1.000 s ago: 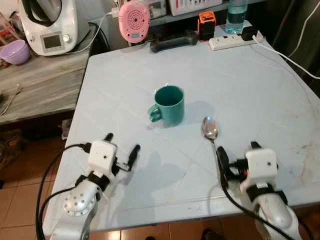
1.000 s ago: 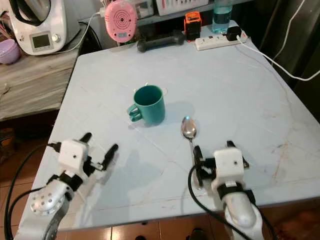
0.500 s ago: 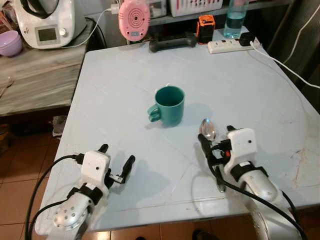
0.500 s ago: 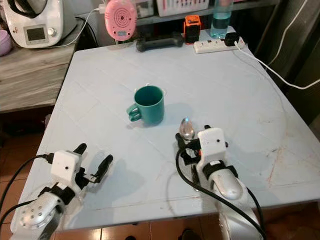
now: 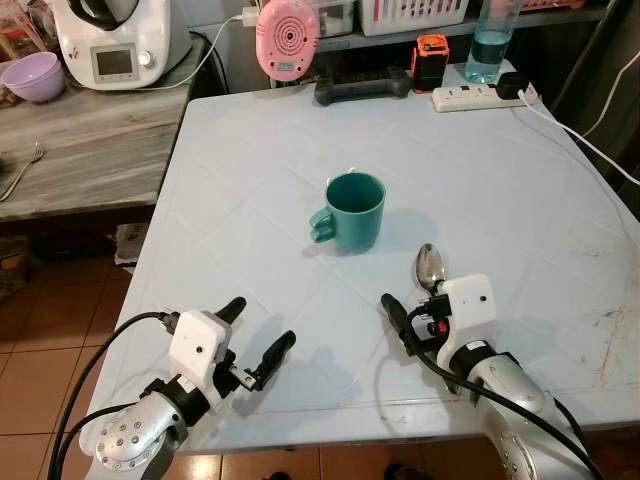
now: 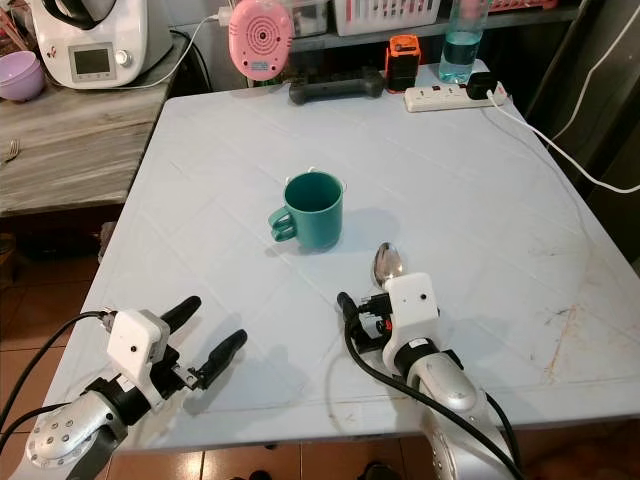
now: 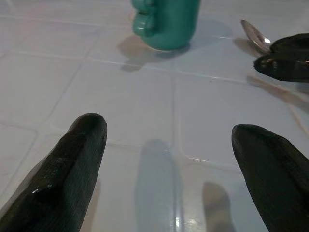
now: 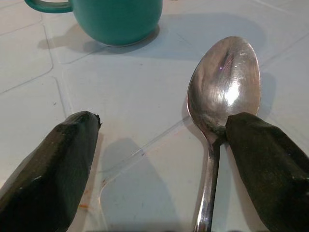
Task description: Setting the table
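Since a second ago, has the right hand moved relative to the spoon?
Yes. The right hand moved left across the spoon, which now lies between its open fingers.

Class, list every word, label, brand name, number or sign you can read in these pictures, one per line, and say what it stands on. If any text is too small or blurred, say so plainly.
No text reads clearly.
White kitchen appliance: its small screen shows marks too small to read.
Water bottle: any label is blurred.
Orange and black device: no legible marking.
Teal mug, spoon, pink round device: no text visible.
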